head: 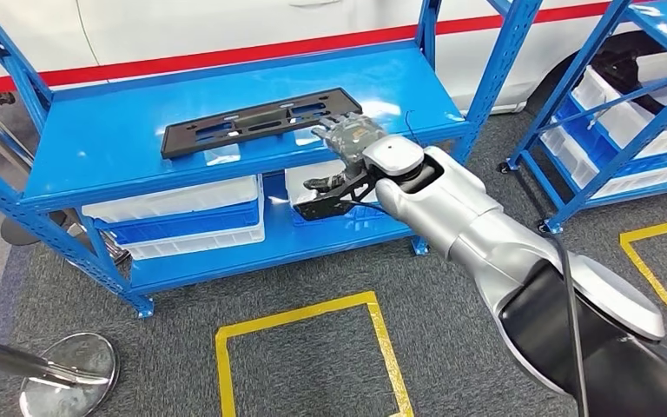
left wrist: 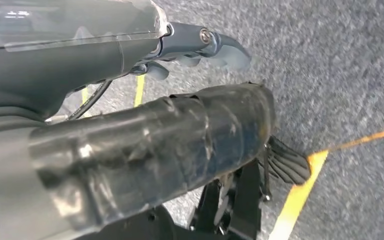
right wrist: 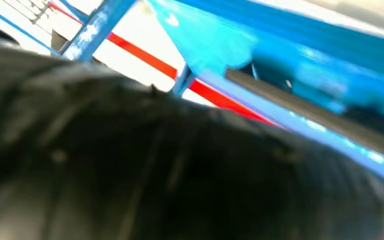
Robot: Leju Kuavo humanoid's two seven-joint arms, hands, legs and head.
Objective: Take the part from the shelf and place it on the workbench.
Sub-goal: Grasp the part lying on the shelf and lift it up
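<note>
Right arm (head: 478, 234) extended forward, right hand (head: 347, 135) fingers spread, left hand (left wrist: 195, 45) hanging down.

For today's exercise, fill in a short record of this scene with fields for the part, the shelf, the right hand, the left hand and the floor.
part: long flat black plastic frame, lying on the shelf's top level
shelf: blue metal rack, white and blue bins on its lower level
right hand: at the part's right end; grip unclear
left hand: hangs over the carpet, holds nothing
floor: grey carpet with yellow tape lines

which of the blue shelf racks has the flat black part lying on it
The blue rack straight ahead: the black part lies flat on its top shelf by the right hand. The rack on the right holds white bins.
</note>
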